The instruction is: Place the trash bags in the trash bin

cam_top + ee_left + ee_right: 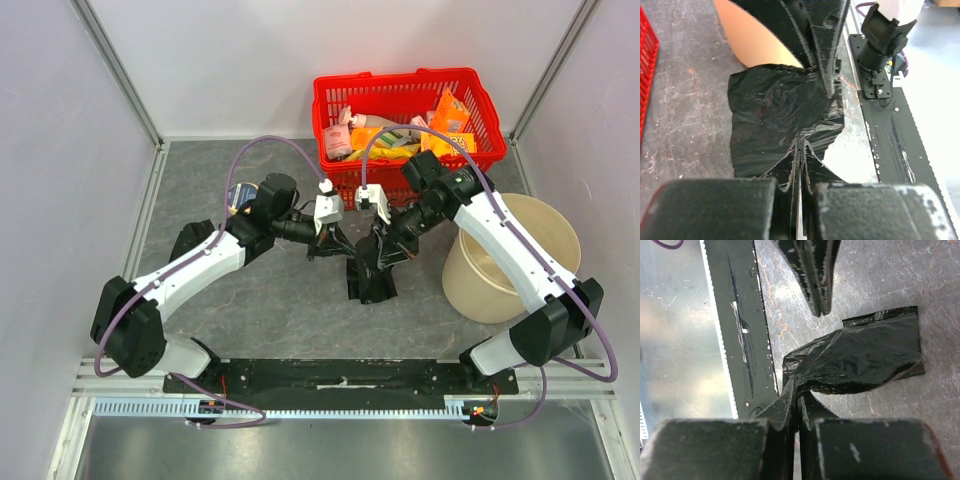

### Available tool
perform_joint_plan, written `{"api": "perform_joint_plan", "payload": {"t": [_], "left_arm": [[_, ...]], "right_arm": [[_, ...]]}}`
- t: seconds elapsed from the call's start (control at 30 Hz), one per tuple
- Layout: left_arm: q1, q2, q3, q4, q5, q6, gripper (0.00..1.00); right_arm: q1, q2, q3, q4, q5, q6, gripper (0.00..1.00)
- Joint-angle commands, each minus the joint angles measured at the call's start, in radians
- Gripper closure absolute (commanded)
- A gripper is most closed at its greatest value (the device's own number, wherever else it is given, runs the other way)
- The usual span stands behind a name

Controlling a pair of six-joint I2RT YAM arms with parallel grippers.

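**Trash bag pinched at one corner, bin not yet reached**

Everything but the trash bag is carried by a grey stone-patterned worktop (250, 320). A red wire-mesh shopping basket (395, 82) filled with packets is set at its far edge. In front of it, on the right, the round beige plastic trash bin (480, 290) stands upright. The crumpled black plastic trash bag (865, 357) hangs above the centre of the worktop, just left of the bin and not in it. The right gripper (796, 390) is pressed nearly together on a bunched corner of the bag. The left gripper (799, 150) is pressed fully together.

Several slips can be foreseen. The thin, slick film could be pulled out of so small a pinch during a lift. Held by one corner, the bag hangs long and could be caught on the bin's rim or left draped outside. The light bin could be knocked by the right arm, which passes over it. The grippers are near each other and could be bumped together.

In the left wrist view the bag seems to run into the left gripper's tips. In the right wrist view bare worktop is shown between them, so nothing is judged to be held there. Only the top view shows the bin whole, but there both grippers' tips are lost against the black bag.
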Motion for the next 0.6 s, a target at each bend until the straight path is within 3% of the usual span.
{"api": "perform_joint_plan", "payload": {"t": [0.0,0.07,0.2,0.27,0.43,0.57], "left_arm": [[0.004,-0.037,0.036,0.005,0.099,-0.051,0.98],[0.003,-0.034,0.039,0.033,0.097,-0.074,0.9],[0.0,-0.002,0.069,0.07,0.091,-0.108,0.53],[-0.008,0.016,0.086,0.085,0.085,-0.122,0.39],[-0.035,0.058,0.097,0.145,0.062,-0.158,0.22],[-0.051,0.081,0.077,0.223,0.033,-0.206,0.19]], "right_arm": [[-0.01,-0.025,0.014,-0.023,-0.014,0.003,0.99],[-0.012,-0.023,0.017,-0.021,-0.025,0.003,1.0],[-0.012,-0.012,0.026,-0.021,-0.051,0.011,1.0],[-0.012,-0.008,0.029,-0.019,-0.062,0.012,1.0],[-0.012,-0.006,0.037,-0.022,-0.083,0.014,1.0],[-0.01,-0.002,0.046,-0.026,-0.097,0.015,1.0]]}}
